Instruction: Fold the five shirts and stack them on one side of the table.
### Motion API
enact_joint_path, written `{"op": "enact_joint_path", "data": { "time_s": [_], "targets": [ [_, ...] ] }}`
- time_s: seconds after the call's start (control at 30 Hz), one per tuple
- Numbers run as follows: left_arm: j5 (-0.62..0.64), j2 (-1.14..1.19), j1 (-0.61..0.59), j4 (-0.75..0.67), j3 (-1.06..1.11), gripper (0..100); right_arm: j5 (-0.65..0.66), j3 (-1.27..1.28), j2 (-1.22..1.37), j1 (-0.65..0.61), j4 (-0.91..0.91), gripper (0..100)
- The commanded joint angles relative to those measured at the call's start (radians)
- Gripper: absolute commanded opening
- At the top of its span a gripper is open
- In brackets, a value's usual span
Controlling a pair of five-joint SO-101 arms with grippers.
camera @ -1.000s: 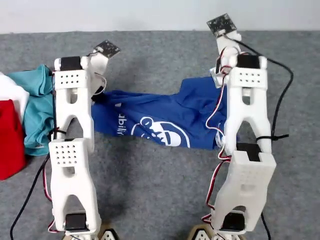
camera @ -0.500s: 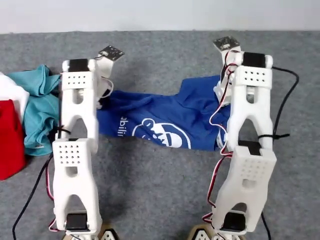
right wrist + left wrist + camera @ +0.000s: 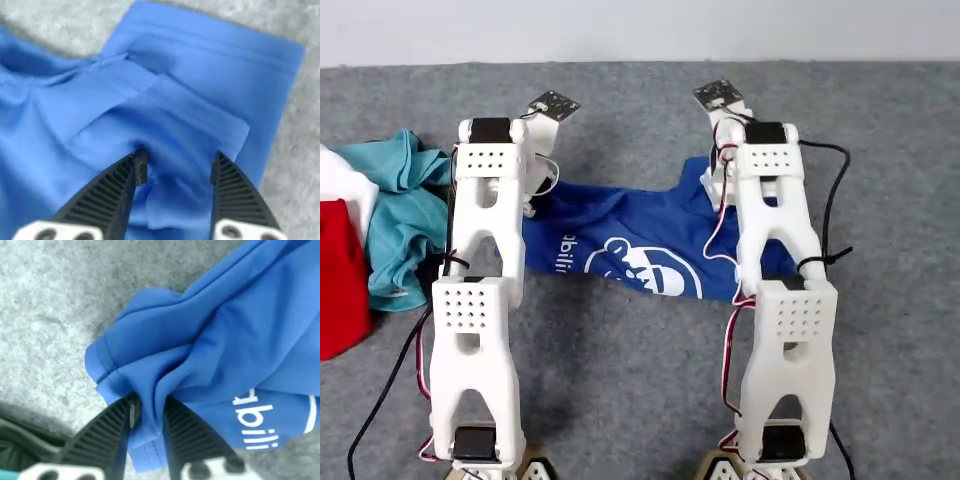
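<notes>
Over the last second the right arm (image 3: 772, 215) swung inward across the table (image 3: 620, 390) toward its partner. The left arm (image 3: 488, 225) edged a little the other way, so the two stood closer together than they had. The blue shirt (image 3: 620, 240) lay stretched between them on the grey surface, printed side up. Its right-hand part, open to the high view a second before, was now covered by the right arm.

The left gripper (image 3: 149, 407) was pressed together on a bunched fold at the shirt's hemmed corner, the cloth squeezed up between the ribbed fingers. The right gripper (image 3: 177, 162) was spread, with a loose ridge of blue fabric lying between its fingers (not pinched, as far as the wrist view showed).

That suggested one end was secured and the other was being sought. The inward move probably carried the right gripper to a fresh hold, needed before any fold could be drawn. The blue shirt was not yet folded, and a teal shirt (image 3: 400, 215), a white shirt (image 3: 345, 185) and a red shirt (image 3: 340, 275) sat heaped at the table's left edge, so most of the task remained.
</notes>
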Motion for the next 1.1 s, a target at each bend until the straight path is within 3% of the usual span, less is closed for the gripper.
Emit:
{"op": "enact_joint_path", "data": {
  "time_s": [0.0,0.2,0.33,0.37,0.63,0.83,1.07],
  "targets": [
    [0.008,-0.029,0.014,0.017,-0.005,2,-0.009,-0.034,0.013,0.047,-0.097,21.2],
    [0.008,-0.029,0.035,0.017,-0.004,2,-0.003,-0.034,0.056,0.058,-0.168,19.6],
    [0.009,-0.029,0.058,0.017,-0.004,2,0.064,-0.034,0.065,0.058,-0.157,4.2],
    [0.009,-0.029,0.058,0.017,-0.004,2,0.094,-0.034,0.056,0.058,-0.134,0.2],
    [0.011,-0.041,0.035,0.021,0.025,2,0.124,-0.035,-0.234,0.068,0.236,1.0],
    [0.003,-0.245,0.035,0.020,0.469,2,0.129,-0.020,-0.464,0.074,0.450,1.0],
    [0.003,-0.638,0.035,0.020,0.958,2,0.130,0.267,-0.656,0.038,0.443,1.0]
  ]
}}
